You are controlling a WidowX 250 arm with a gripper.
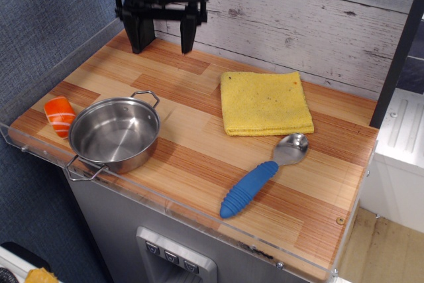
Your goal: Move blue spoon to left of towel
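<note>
The blue spoon (pixel 260 177) lies on the wooden table in front of the towel, its silver bowl toward the towel's front right corner and its ribbed blue handle pointing to the front left. The yellow towel (pixel 265 103) lies flat at the back right of the table. My black gripper (pixel 163 46) hangs open and empty above the back left of the table, far from the spoon and left of the towel.
A steel pot (pixel 114 133) with two handles stands at the front left. An orange and white striped piece (pixel 59 115) lies left of it. A clear low rim (pixel 165 205) runs along the table's front edge. A plank wall (pixel 298 24) stands behind.
</note>
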